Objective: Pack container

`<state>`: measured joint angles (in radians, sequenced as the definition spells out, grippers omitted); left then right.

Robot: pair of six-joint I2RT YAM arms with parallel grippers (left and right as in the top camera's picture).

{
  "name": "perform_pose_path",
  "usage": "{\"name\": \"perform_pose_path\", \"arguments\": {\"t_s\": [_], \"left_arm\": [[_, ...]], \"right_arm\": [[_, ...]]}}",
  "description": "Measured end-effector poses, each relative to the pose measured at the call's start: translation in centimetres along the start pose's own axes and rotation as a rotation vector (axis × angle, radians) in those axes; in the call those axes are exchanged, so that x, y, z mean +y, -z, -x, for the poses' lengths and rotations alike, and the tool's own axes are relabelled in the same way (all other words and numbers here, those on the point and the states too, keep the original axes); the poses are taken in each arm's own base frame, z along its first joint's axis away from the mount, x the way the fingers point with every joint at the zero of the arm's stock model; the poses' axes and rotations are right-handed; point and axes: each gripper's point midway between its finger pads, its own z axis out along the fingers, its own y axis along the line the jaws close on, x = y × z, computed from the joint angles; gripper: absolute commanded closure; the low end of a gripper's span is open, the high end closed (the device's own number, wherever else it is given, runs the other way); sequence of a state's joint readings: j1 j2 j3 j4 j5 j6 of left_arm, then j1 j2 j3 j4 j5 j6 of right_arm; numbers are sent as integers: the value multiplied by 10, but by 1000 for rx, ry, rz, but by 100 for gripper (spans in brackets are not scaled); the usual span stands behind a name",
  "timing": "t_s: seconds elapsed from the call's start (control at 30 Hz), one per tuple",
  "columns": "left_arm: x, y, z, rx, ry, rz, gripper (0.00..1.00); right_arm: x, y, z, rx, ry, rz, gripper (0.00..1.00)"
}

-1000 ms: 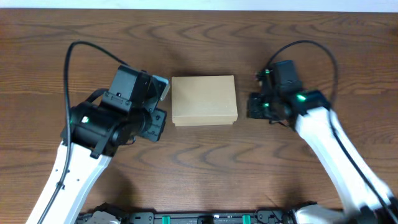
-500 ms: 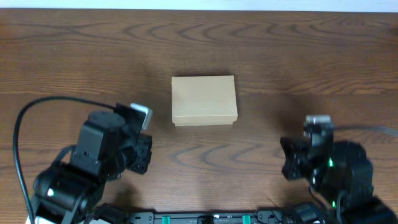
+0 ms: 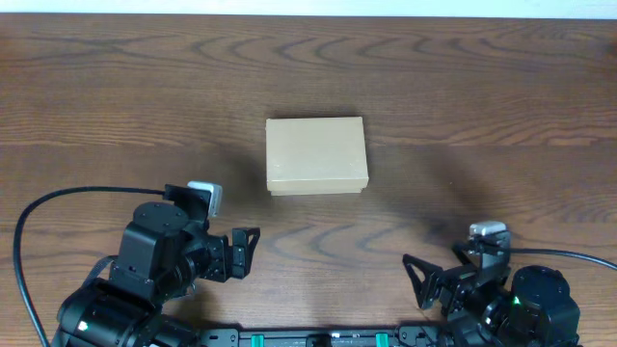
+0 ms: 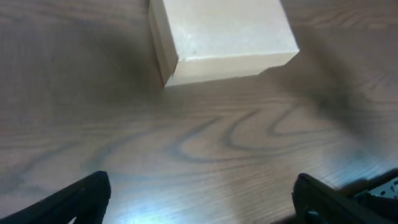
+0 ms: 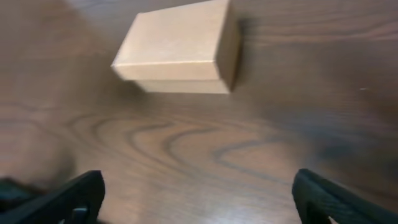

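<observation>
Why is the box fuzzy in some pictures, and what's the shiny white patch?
Left wrist view: the box looks soft-edged, and the white patch is light glaring off the table. Right wrist view: the box is blurry too. Overhead view: the box edges are sharp.

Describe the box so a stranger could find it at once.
Start with the dark wooden table. Near its middle, ahead of the left claw and right claw, lies the box, shut and flat. It is the only tan cardboard thing there, plain and touching neither claw.
</observation>
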<state>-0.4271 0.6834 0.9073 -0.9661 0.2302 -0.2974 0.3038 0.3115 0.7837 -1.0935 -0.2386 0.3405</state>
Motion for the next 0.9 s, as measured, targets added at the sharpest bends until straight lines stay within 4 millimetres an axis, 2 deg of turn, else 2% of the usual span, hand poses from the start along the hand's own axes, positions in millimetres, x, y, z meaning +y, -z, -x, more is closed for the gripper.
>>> {"name": "perform_pose_path", "arguments": {"t_s": [0.27,0.57,0.63,0.77,0.9], "left_arm": [[2,0,-7,28,35,9,5],[2,2,-9,29,45,9,5],[9,6,-13,28,32,45,5],[28,22,-4,-74,4,137,5],[40,36,11,-264,-112,192,5]], "right_arm": [[13,1,-5,28,-1,73,1],[14,1,-6,31,-1,82,1],[14,1,-6,31,-1,82,1],[14,1,-6,32,-1,83,1],[14,1,-6,34,-1,85,1]]}}
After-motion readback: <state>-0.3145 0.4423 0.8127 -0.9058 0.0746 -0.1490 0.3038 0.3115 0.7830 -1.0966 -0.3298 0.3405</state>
